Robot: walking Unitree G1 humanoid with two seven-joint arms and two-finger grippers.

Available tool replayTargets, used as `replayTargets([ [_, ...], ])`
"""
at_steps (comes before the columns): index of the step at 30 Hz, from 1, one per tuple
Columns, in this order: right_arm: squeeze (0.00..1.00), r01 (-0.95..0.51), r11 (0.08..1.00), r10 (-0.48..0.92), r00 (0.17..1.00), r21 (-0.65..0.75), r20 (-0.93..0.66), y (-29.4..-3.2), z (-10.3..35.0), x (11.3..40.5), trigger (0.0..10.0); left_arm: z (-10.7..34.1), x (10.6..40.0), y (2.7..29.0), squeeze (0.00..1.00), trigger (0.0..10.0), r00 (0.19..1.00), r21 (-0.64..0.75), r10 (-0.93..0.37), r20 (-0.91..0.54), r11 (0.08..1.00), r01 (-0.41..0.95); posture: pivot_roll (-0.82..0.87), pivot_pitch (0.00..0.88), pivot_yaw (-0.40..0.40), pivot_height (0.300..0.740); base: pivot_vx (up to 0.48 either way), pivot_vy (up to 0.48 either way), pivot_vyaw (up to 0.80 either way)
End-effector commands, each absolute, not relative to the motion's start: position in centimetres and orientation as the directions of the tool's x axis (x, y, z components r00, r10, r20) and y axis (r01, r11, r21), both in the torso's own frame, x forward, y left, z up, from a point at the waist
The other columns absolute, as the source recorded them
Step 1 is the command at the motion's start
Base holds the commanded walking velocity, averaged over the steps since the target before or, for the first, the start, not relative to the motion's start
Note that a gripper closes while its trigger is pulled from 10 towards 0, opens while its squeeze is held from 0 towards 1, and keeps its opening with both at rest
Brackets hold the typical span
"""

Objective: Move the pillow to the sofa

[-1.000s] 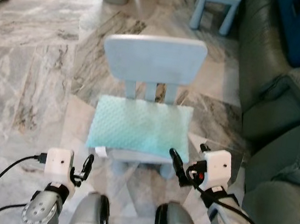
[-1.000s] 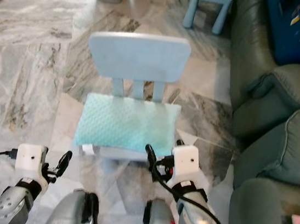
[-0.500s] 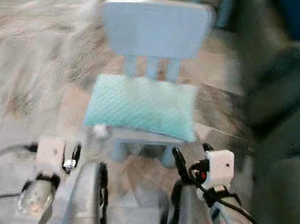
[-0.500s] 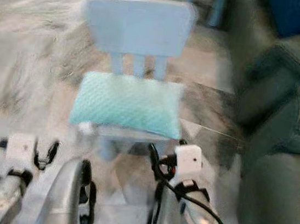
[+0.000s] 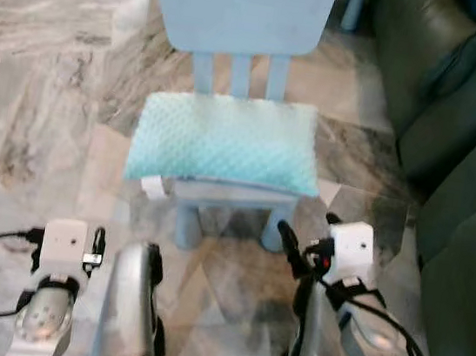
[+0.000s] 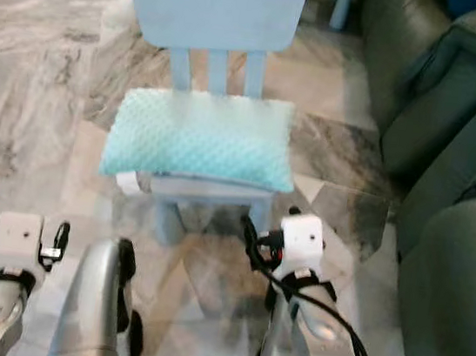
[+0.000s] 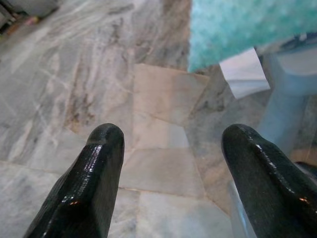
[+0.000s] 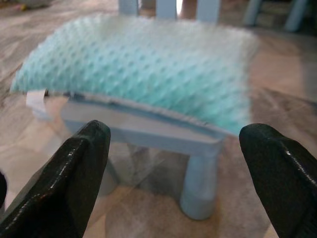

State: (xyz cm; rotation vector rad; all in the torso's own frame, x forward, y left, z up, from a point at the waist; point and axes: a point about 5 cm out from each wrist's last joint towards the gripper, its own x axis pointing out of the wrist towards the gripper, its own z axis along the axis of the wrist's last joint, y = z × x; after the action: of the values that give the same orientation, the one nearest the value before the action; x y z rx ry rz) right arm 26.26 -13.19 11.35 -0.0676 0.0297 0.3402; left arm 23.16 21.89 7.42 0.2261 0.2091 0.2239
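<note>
Two silver, rounded metal arms each end in a white, box-shaped wrist module. Black cables loop from the module of the left gripper [image 5: 98, 243] and trail along the forearm behind the right gripper [image 5: 303, 248], where a small red mark shows. The fingers [image 7: 94, 183] are long, glossy black and round-tipped, with faint orange glints.

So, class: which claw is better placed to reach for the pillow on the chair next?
Probably the right claw: it is open, raised near the chair seat's front edge, facing the pillow. The left claw sits lower, off the pillow's corner.
</note>
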Motion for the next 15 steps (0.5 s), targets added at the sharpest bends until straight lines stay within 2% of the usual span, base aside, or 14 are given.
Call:
replayTargets([
  [1, 0.0, -0.342, 0.937, 0.34, 0.94, -0.072, -0.031, -13.2, 11.5, 26.5, 10.0, 8.2, 23.6, 22.1, 0.0, 10.0, 0.957, 0.272, 0.258, -0.135, 0.938, -0.215, -0.07, 0.312, 0.03, 0.408, 0.0, 0.0, 0.0],
  [4, 0.0, -0.335, 0.938, 0.336, 0.942, -0.09, 0.0, -13.5, 12.3, 27.3, 10.0, 9.1, 24.6, 22.5, 0.0, 10.0, 0.957, 0.272, 0.274, -0.094, 0.932, -0.24, -0.07, 0.311, 0.029, 0.388, 0.0, 0.0, 0.0],
  [11, 0.0, -0.308, 0.942, 0.323, 0.939, -0.134, 0.115, -14.2, 15.9, 29.6, 10.0, 12.9, 27.7, 24.2, 0.0, 10.0, 0.949, 0.232, 0.313, 0.048, 0.92, -0.315, -0.06, 0.297, 0.021, 0.388, 0.0, 0.0, 0.0],
  [15, 0.0, -0.276, 0.946, 0.311, 0.921, -0.173, 0.233, -14.8, 19.7, 31.5, 10.0, 15.8, 29.3, 26.2, 0.0, 10.0, 0.913, 0.197, 0.386, 0.132, 0.892, -0.406, -0.06, 0.295, 0.023, 0.388, 0.0, 0.0, 0.0],
])
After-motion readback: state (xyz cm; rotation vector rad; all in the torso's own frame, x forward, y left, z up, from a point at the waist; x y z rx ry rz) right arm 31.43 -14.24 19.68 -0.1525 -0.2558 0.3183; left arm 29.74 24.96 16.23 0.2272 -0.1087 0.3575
